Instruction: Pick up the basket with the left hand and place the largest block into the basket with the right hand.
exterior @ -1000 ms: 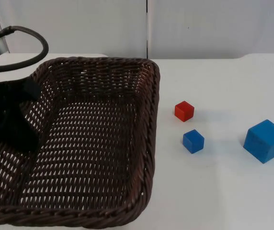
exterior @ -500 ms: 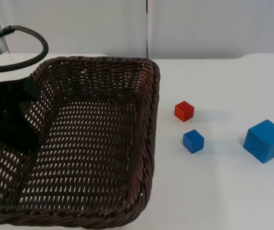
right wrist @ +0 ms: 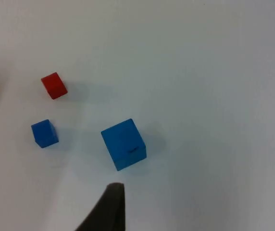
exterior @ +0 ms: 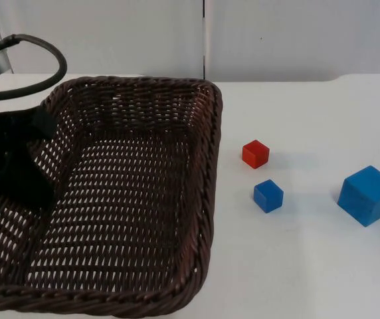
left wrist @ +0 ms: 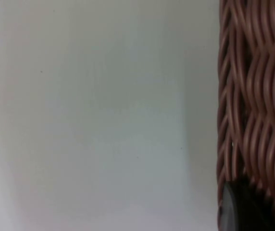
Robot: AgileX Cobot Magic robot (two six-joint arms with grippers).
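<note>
Left gripper [exterior: 24, 174] is set at the basket [exterior: 120, 199] left wall, arm reaching in from the left; its jaws are closed on the wicker wall [left wrist: 253, 96]. Right gripper [right wrist: 109, 211] is poised above the tabletop [exterior: 309, 266] near the large blue block [exterior: 368, 195]; jaw state cannot be told. Small blue block [exterior: 268, 196] and red block [exterior: 255, 153] lie between basket and large block. Since the earlier frames, the basket's near rim is shifted slightly; blocks unmoved.

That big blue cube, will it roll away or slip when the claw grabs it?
Probably not. The large blue block rests flat on the table, so it should slide rather than roll. Its flat sides likely give the fingers an easy hold. It looks rigid.
</note>
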